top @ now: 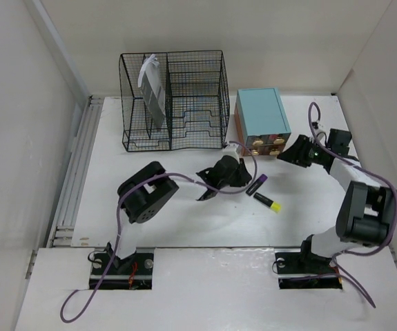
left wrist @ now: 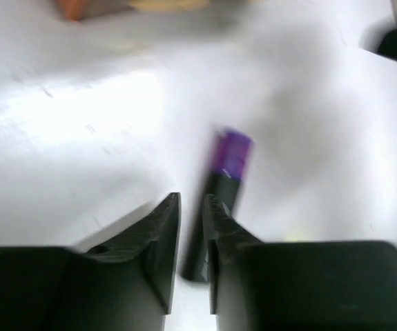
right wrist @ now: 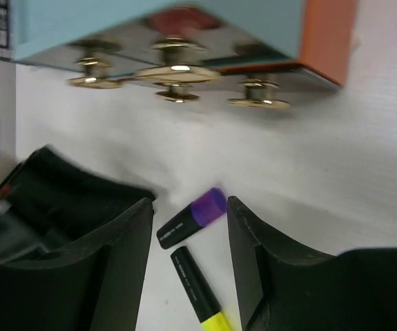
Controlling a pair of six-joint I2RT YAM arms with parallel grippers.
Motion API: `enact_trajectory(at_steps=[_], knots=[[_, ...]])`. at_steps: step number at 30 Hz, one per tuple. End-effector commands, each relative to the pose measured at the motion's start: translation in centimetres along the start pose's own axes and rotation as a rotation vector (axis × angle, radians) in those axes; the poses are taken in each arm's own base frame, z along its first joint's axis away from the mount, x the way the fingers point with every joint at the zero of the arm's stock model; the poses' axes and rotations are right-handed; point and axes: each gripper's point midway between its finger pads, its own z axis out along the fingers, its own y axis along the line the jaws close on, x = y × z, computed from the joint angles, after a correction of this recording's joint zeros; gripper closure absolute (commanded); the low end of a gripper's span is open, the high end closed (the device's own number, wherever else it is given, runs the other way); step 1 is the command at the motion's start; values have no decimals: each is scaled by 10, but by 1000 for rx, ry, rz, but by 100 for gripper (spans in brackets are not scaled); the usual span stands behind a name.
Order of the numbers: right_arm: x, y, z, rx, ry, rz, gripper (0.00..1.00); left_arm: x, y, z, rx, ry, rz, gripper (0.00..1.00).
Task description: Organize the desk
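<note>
Item: large flat white matte desk (top: 184, 221) spread beneath both arms, loose purple-capped black marker (right wrist: 191, 219) lying before the teal-topped drawer box (top: 260, 110); I judge my left gripper (left wrist: 192, 200) narrowly parted along it and my right gripper (right wrist: 189, 203) half-spread, empty, framing it for tidying.

Bg check from my end. White wall panel (top: 18, 138) on the L, plain, leaning up out of the top view. Back wall (top: 253, 27) is the same flat white across the far side. R wall (top: 391, 83) meets it at a seam in the far-R corner. A silver grooved rail (top: 74, 179) runs front to back btwn the L panel and the desk (top: 184, 214). The desk is matte white, w/ a separate white board (top: 219, 289) across the near edge and a thin dark line where they join. Light is soft and even from above, shadows faint. On the L wrist cam I'm getting a washed-out bright patch (left wrist: 81, 131) on the surface.
</note>
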Motion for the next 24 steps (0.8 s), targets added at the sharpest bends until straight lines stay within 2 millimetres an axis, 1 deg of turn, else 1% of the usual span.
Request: enact_trajectory(at_steps=[1,2,3,4,5,6,7,8,9,10,11,12,13,14,15,16,17,18,19,20,21,22,24], knots=[[-6,-9,10,-54,-18,84,47,-29,-60,-42,153,-103,51,76],[-5,-13,14,-53,-16,103,47,-27,-62,-56,163,-103,68,73],[-1,-14,17,-64,-5,146,47,-24,-71,-65,192,-111,83,70],[4,-22,24,-61,7,179,47,-23,-72,-72,190,-120,96,67],[0,-25,28,-65,-7,179,47,-23,-73,-79,192,-127,110,61],[0,-27,30,-65,-7,206,47,-23,-73,-94,195,-142,141,59],[4,-33,35,-63,1,230,47,-22,-76,-103,189,-161,154,56],[0,-37,39,-58,-17,225,47,-21,-75,-111,189,-170,163,54],[-1,-39,41,-59,-22,233,47,-19,-72,-126,194,-177,164,52],[0,-41,43,-62,-26,271,47,-17,-73,-134,200,-180,165,51],[-3,-42,46,-67,-38,283,47,-18,-70,-140,194,-191,163,51],[-10,-42,47,-71,-79,263,46,-19,-68,-147,198,-196,161,49],[-14,-40,47,-81,-95,298,46,-16,-67,-160,214,-198,162,49],[-10,-44,49,-75,-106,320,46,-14,-67,-166,219,-202,163,49],[-21,-43,49,-78,-148,299,45,-14,-65,-172,223,-207,161,48],[-23,-44,50,-82,-153,308,45,-8,-56,-177,215,-198,164,48],[-26,-42,50,-90,-164,323,45,-12,-60,-188,234,-221,158,47],[-21,-48,55,-85,-152,351,45,-13,-56,-192,230,-231,155,47],[-26,-45,59,-101,-163,335,45,-7,-48,-196,224,-222,146,46],[-24,-43,63,-110,-155,353,43,-11,-51,-204,242,-238,131,46],[-19,-47,66,-105,-143,377,43,-10,-50,-208,244,-242,130,45],[-28,-42,67,-121,-175,340,43,-10,-47,-210,238,-251,128,45],[-27,-42,75,-121,-180,364,43,-9,-43,-217,245,-257,116,43]])
